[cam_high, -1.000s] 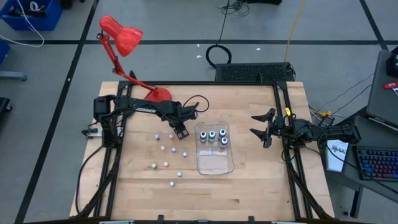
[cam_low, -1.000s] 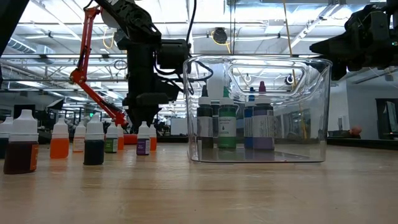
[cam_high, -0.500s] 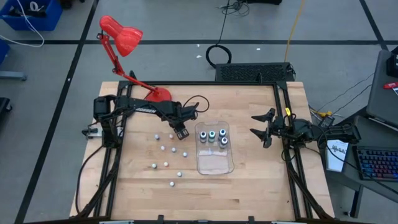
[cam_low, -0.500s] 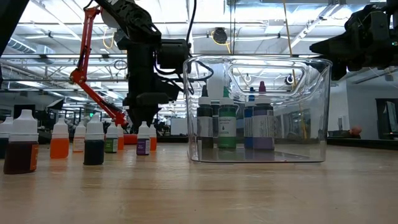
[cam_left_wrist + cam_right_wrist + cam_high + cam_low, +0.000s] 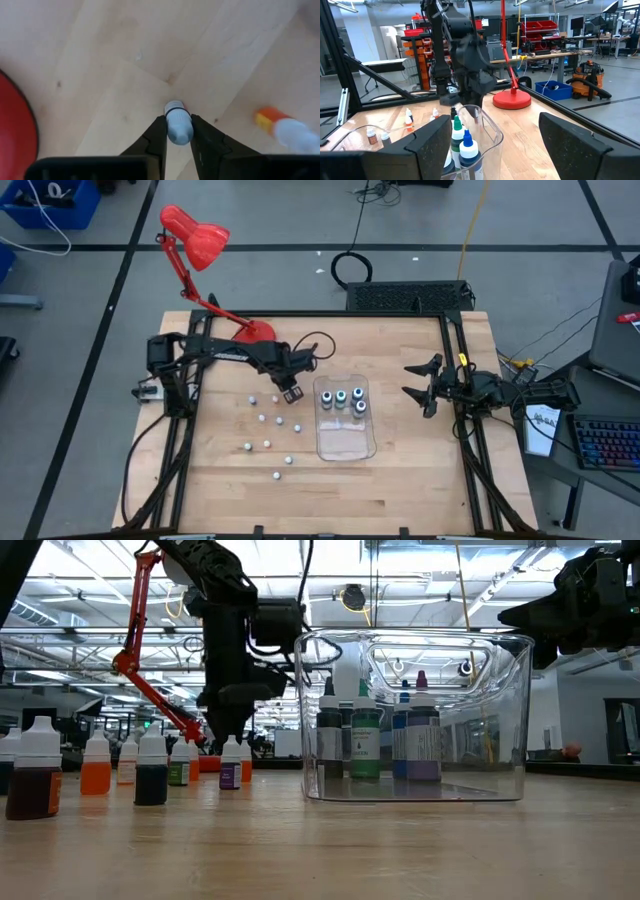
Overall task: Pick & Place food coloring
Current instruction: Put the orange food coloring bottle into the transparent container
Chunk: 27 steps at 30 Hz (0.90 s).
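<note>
distance between the held bottle and the clear tray point(image 5: 346, 420) is what the coming move turns on: the left gripper point(image 5: 291, 392) sits just beside the tray's far-left corner, so the carry looks short and sideways toward the robot's right. its jaws are closed narrow on a small bottle point(image 5: 178, 123), one finger on each flank, with the cap end pointing back up toward the wrist, so the bottle's long axis runs along the fingers. whether the bottle is clear of the wood cannot be told.

the right gripper point(image 5: 424, 388) waits well apart on the tray's other side, jaws spread wide and empty; the left arm is plainly the nearer one.

the gripped bottle looks pale bluish-white, rounded, with a dark ring near its tip. an orange bottle point(image 5: 282, 131) with a white cap stands near it on the table point(image 5: 420, 470). more tiny bottles point(image 5: 268, 444) stand scattered on the wood left of the tray, and larger bottles point(image 5: 341, 397) already stand upright inside it at the far end.
</note>
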{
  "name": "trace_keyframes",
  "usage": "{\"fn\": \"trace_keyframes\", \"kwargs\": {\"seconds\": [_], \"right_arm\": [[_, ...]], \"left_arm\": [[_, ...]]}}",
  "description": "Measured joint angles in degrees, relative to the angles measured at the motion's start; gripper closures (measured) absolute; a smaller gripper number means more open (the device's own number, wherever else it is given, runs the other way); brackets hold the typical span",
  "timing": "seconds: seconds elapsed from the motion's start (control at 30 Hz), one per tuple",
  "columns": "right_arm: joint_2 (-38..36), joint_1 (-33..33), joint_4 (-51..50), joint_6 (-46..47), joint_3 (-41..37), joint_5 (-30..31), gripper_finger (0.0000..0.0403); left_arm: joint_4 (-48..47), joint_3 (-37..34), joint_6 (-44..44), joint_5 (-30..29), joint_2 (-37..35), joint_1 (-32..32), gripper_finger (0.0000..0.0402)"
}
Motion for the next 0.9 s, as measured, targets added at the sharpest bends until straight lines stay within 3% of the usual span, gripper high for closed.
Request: {"fn": "trace_keyframes", "kwargs": {"seconds": [0.3,0.5,0.67,0.8,0.9], "right_arm": [[0.00,0.00,0.02,0.00,-0.02,0.02,0.0115],[0.00,-0.01,0.02,0.00,0.00,0.02,0.0115],[0.02,-0.01,-0.02,0.00,-0.01,0.00,0.0115],[0.05,0.00,0.05,0.00,-0.01,0.01,0.0115],[0.29,0.00,-0.15,0.00,0.00,0.02,0.0115]], "left_arm": [[0.13,0.52,-3.26,-2.11,-13.72,-5.46,0.0338],[0.00,10.05,-1.91,-2.08,-17.21,-13.79,0.0338],[-1.56,23.34,3.35,-3.16,-13.59,-20.73,0.0338],[-8.11,33.92,7.09,-8.58,-6.13,-24.39,0.0338],[-13.20,40.67,7.83,-8.10,1.00,-24.27,0.0338]]}}
